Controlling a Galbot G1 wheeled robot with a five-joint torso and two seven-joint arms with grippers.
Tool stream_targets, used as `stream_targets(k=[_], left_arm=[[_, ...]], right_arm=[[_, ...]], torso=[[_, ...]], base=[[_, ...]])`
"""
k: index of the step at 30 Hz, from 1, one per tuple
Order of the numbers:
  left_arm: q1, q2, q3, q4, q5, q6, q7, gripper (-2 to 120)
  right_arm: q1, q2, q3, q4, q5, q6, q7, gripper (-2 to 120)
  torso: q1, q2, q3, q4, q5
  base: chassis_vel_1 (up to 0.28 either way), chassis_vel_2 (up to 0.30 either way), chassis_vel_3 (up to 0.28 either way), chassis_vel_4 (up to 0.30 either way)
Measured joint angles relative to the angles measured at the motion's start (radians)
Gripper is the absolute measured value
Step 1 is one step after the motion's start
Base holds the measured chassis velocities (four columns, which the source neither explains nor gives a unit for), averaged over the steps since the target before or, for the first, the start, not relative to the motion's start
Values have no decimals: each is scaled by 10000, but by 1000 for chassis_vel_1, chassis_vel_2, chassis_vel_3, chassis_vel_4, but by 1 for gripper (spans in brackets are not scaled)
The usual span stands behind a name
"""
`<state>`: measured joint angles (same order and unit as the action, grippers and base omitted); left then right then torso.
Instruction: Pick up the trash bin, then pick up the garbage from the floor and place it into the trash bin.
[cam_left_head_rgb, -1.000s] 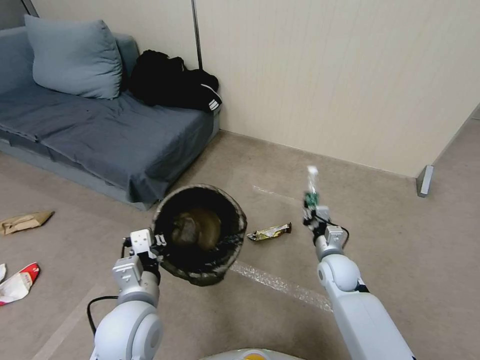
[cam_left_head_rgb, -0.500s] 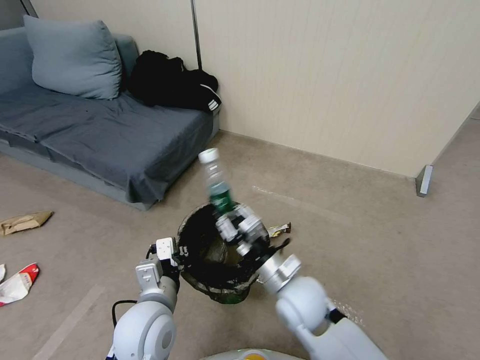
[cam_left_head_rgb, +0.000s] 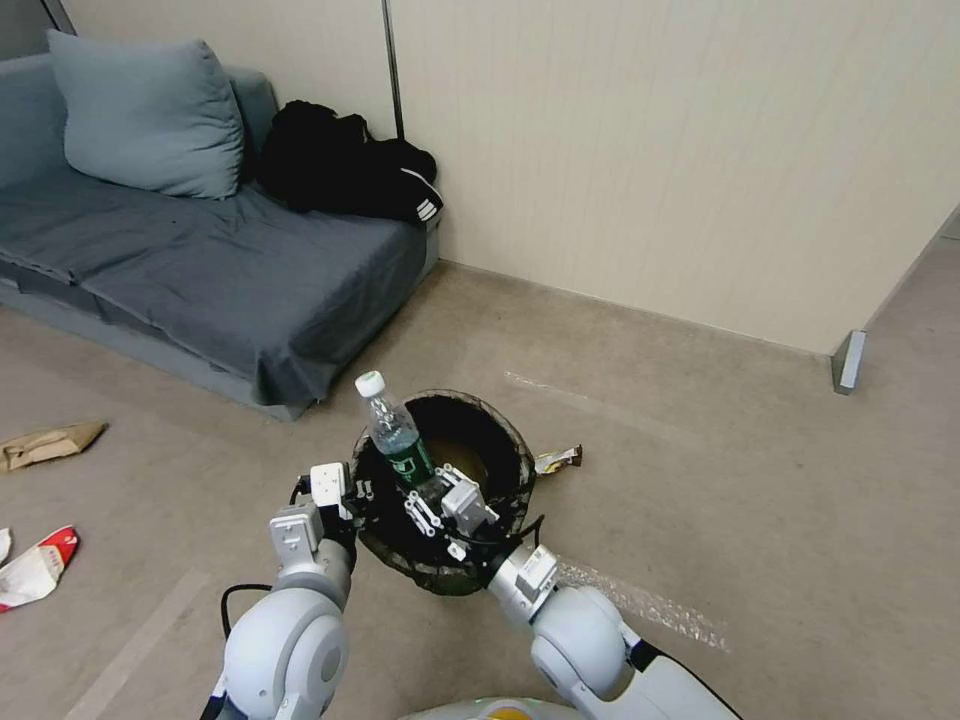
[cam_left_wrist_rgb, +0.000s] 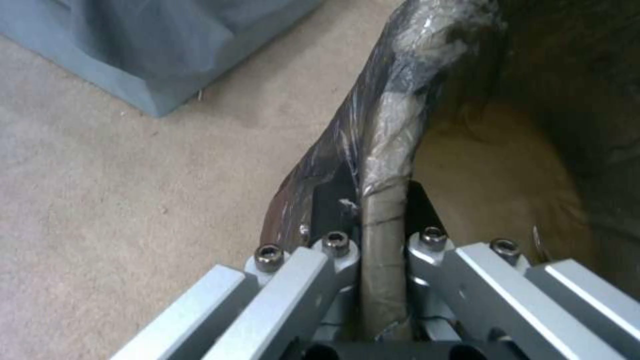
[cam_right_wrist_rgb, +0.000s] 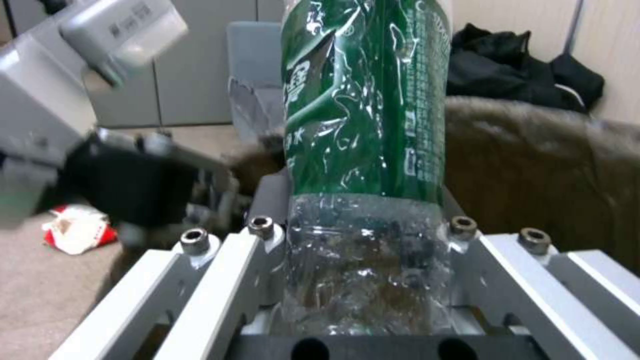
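Note:
The trash bin (cam_left_head_rgb: 512, 447), with its dark liner over the rim, hangs tilted above the floor. My left gripper (cam_left_head_rgb: 356, 502) is shut on its left rim (cam_left_wrist_rgb: 393, 115). A clear bottle (cam_left_head_rgb: 394, 434) with a green label and white cap stands tilted over the bin's mouth, my right gripper (cam_left_head_rgb: 430, 494) shut on its lower part (cam_right_wrist_rgb: 363, 150). More garbage lies on the floor: a gold foil wrapper (cam_left_head_rgb: 560, 459) just right of the bin, a crumpled brown paper bag (cam_left_head_rgb: 48, 443) and a red-and-white wrapper (cam_left_head_rgb: 36, 570) far left.
A grey sofa (cam_left_head_rgb: 220, 270) with a pillow (cam_left_head_rgb: 150, 115) and a black clothes heap (cam_left_head_rgb: 345, 165) fills the back left. The wall (cam_left_head_rgb: 680, 150) runs behind. A metal post foot (cam_left_head_rgb: 848, 362) stands at the right. A tape strip (cam_left_head_rgb: 640, 600) crosses the carpet.
My right arm swung the bottle from the right side over to the bin, raising it on the way. My left arm drew the bin slightly rightward and nearer.

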<state>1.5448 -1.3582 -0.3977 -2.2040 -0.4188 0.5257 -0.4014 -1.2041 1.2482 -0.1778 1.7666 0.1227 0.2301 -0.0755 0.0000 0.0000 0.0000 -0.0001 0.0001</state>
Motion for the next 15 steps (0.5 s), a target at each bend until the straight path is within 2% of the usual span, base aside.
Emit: stream_targets(k=[13, 15], left_arm=[[53, 98, -167, -186, -72, 54, -1, 0], [56, 98, -186, -218, -77, 54, -3, 0]], right_arm=[[-73, -119, 347, -37, -46, 32, 104, 25], [-65, -105, 382, -74, -70, 27, 164, 36]], torso=[[0, 0, 0, 2, -1], [0, 0, 0, 2, -1]], base=[[0, 0, 0, 0], [0, 0, 0, 0]])
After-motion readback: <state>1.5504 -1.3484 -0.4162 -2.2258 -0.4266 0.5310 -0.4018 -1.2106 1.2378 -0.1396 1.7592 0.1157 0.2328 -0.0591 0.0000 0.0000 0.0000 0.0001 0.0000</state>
